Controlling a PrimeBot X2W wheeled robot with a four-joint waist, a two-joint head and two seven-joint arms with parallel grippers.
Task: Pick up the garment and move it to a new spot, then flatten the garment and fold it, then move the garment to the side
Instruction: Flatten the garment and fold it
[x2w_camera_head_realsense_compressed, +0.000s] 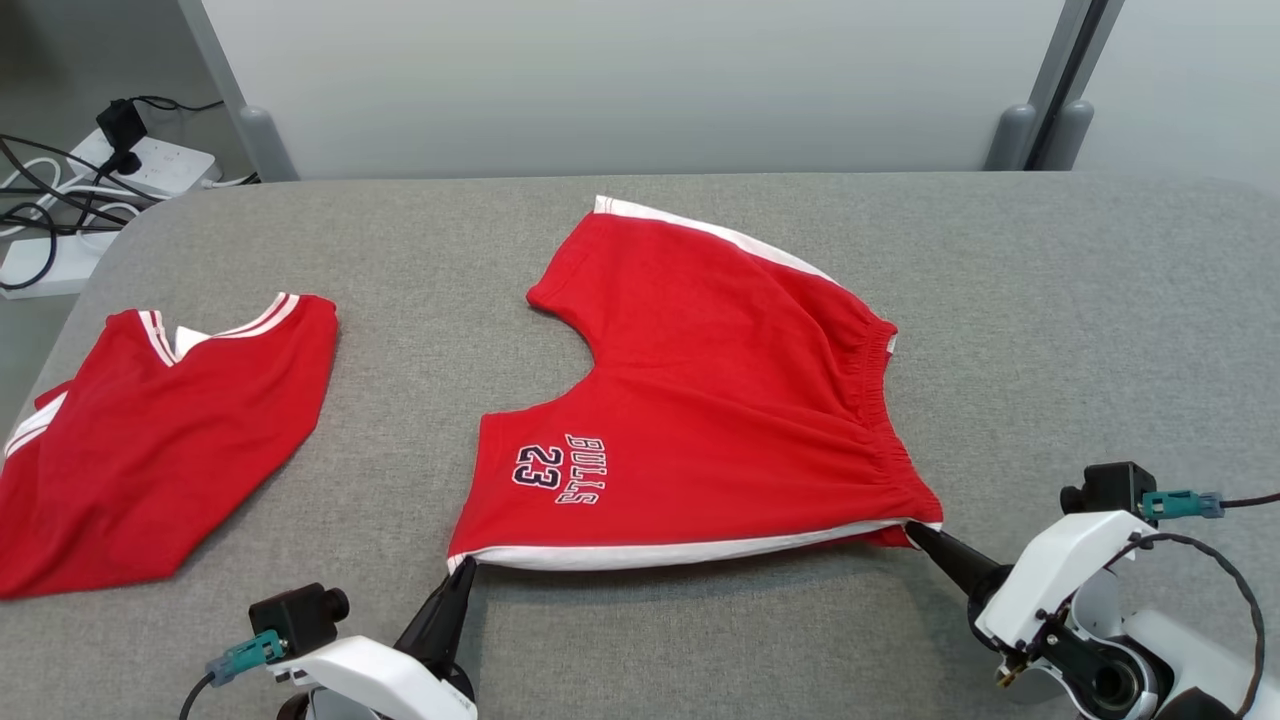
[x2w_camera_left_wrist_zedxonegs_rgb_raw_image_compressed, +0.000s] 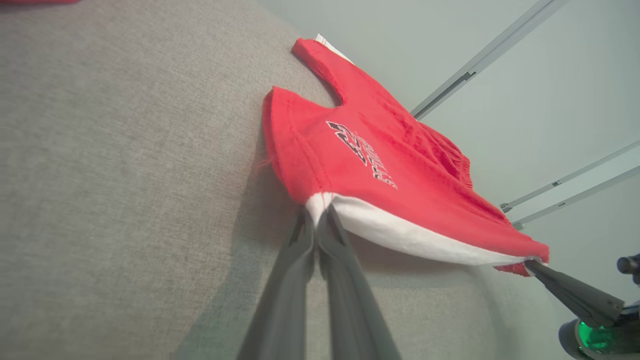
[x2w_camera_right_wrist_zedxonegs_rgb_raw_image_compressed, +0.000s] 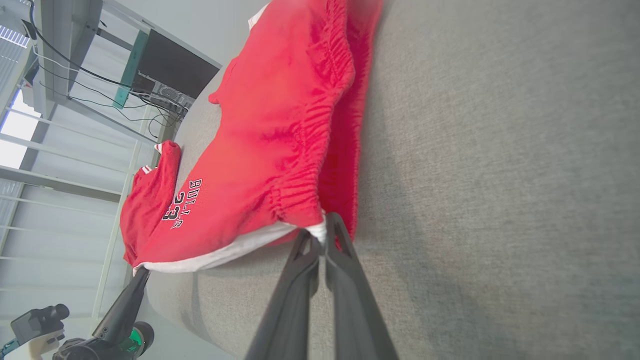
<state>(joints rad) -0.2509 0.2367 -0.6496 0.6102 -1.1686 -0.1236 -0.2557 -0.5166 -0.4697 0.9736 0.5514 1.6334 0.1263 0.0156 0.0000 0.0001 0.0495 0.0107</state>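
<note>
The red shorts (x2w_camera_head_realsense_compressed: 700, 420) lie spread at mid-frame on the counter (x2w_camera_head_realsense_compressed: 1050, 330), their near edge pinched at lower left by the left gripper (x2w_camera_head_realsense_compressed: 462, 572) and at lower right by the right gripper (x2w_camera_head_realsense_compressed: 912, 530); flattening looks under way, folding and moving aside are left to do

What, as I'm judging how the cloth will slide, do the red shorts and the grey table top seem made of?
Red white-striped shorts: soft matte knit, perhaps cotton jersey; it drapes and its elastic waistband puckers. Grey table top: matte, felt-like woven cloth, judging by its fine flecked grain.
</note>
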